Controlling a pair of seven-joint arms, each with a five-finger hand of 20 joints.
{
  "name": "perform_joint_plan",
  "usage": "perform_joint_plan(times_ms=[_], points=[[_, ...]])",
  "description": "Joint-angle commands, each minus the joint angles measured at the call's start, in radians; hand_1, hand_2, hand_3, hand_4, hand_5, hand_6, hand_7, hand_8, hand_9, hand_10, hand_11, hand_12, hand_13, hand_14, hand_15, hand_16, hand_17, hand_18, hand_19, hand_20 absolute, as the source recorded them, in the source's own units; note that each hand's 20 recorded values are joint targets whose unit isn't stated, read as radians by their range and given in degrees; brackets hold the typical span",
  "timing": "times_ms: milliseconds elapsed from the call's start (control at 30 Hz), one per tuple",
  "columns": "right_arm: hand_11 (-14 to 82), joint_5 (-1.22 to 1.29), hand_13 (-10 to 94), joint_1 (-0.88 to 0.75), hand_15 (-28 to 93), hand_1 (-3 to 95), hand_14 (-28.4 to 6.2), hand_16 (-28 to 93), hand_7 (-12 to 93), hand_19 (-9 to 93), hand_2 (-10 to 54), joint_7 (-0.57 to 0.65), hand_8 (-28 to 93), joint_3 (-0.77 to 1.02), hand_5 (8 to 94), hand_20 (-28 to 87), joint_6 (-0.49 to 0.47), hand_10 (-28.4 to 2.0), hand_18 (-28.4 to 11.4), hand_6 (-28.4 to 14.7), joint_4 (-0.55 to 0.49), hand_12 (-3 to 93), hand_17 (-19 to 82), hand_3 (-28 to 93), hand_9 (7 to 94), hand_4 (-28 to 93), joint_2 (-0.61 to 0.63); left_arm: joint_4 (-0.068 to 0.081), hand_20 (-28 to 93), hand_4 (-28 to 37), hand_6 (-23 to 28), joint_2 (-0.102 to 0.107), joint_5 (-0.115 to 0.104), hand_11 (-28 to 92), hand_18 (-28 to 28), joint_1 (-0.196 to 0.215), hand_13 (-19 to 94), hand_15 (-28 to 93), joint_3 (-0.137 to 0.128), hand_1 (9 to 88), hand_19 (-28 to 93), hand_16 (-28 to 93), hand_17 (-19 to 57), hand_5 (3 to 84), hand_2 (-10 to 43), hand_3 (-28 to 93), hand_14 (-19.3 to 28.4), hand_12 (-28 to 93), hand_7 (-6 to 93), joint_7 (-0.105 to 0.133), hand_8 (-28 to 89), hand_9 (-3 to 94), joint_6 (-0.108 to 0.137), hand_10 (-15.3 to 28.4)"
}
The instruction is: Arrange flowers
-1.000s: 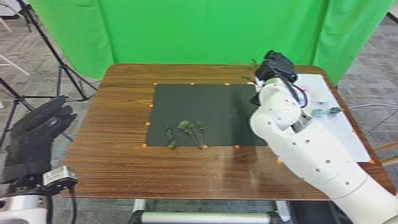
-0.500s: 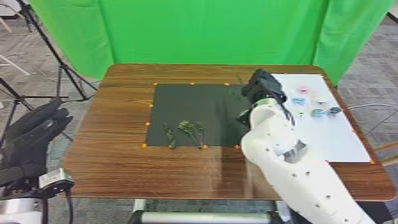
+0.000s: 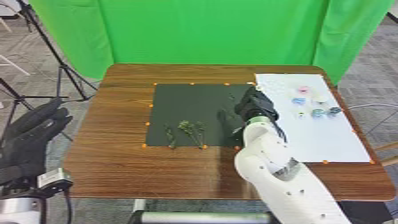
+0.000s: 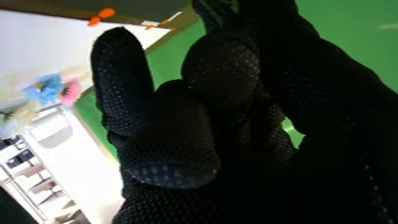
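The right hand (image 3: 257, 105) was clamped on a thin green sprig (image 3: 233, 97), over the right side of the dark mat (image 3: 182, 102). The left hand (image 3: 34, 127) hung beside the table (image 3: 115, 170), its fingers extended and relaxed. Nearer the front of the mat lay leafy green stems (image 3: 188, 128), and on the white sheet (image 3: 333, 145) sat small flower heads (image 3: 303, 90) (a pink one and some blue among them).
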Motion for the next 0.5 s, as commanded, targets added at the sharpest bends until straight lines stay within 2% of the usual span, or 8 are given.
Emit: perform_joint_plan(times_ms=[33,267,500], points=[[53.3,-0.014,94,-0.053,72,53.9,-3.1,19,26,93,-9.5,0.016,14,0.0,88.3,-11,-0.029,-9.6,-17.3,-4.6,-0.001,28.4,54,77,91.1,-26,-0.021,-0.008,8,-15.4,8.9,-0.007,0.002,38,20.1,0.019,17,62,-0.003,29.6,54,-16,-12.1,36.5,2.5,81,22.8,7,17.4,-0.002,-11,30.2,-0.007,18.1],[53.3,-0.029,94,-0.063,72,53.8,-3.1,19,26,93,-9.5,0.018,14,-0.002,88.3,-11,-0.054,-9.6,-17.4,-4.7,0.021,28.3,53,77,91.3,-26,-0.048,-0.006,8,-15.3,8.9,-0.004,0.006,38,20.2,0.005,17,62,0.005,29.7,54,-16,-12.1,36.5,2.5,81,22.8,7,17.4,-0.007,-11,30.3,-0.007,18.1],[53.3,-0.051,94,-0.067,72,53.6,-3.1,18,26,93,-9.5,0.038,14,-0.014,88.4,-10,-0.074,-9.6,-17.5,-4.7,0.03,28.3,53,77,91.3,-26,-0.065,-0.007,8,-14.9,8.8,-0.008,0.01,38,20.2,0.008,17,62,-0.004,29.7,54,-16,-12.2,36.5,2.6,82,22.8,7,17.5,-0.012,-11,30.2,-0.012,18.1]])
